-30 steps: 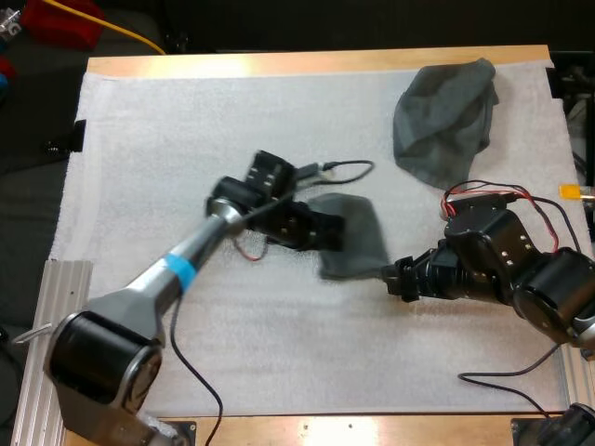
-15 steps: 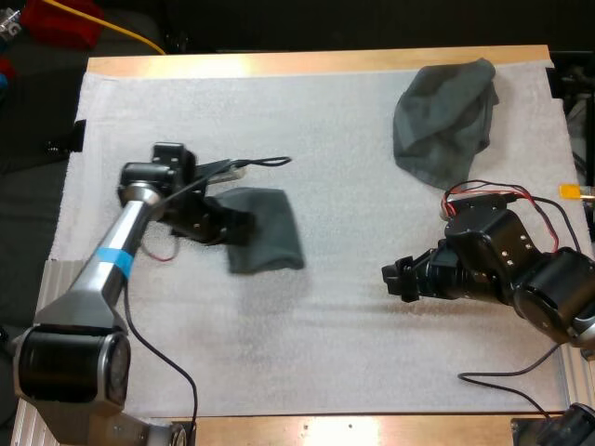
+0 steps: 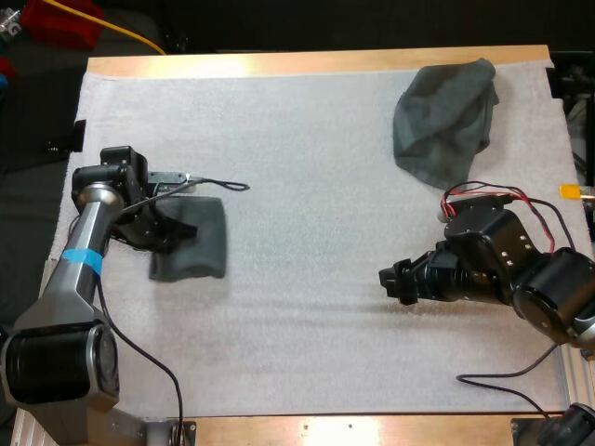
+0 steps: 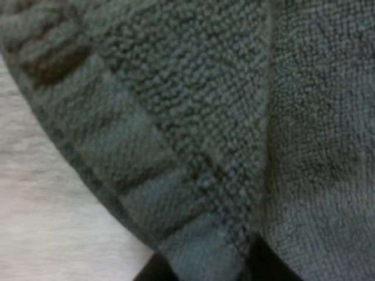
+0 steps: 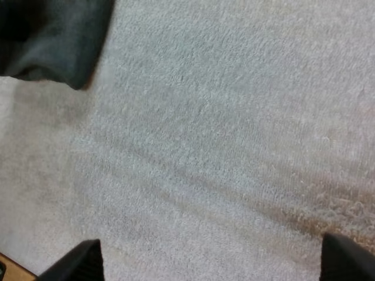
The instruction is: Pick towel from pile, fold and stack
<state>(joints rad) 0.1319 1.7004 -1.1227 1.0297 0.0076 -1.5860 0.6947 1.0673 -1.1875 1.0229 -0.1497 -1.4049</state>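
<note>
A folded dark grey-green towel [image 3: 197, 243] lies on the white mat [image 3: 307, 167] at its left side. My left gripper [image 3: 179, 232] is shut on the towel's left edge; in the left wrist view the towel [image 4: 193, 117] is pinched between the black fingertips [image 4: 153, 270]. A crumpled towel [image 3: 444, 119] sits at the far right of the mat. My right gripper [image 3: 390, 281] hovers high over bare mat at the right, its fingers [image 5: 76, 264] wide apart and holding nothing. A corner of the folded towel [image 5: 53, 35] shows beyond it.
The mat's left border [image 3: 70, 200] runs close to my left arm. Bare mat stretches between the two grippers. The wooden table edge [image 3: 316, 63] lies beyond the crumpled towel.
My left gripper has carried the folded towel from the mat's middle to its left side. The right arm and the crumpled towel have stayed where they were.
</note>
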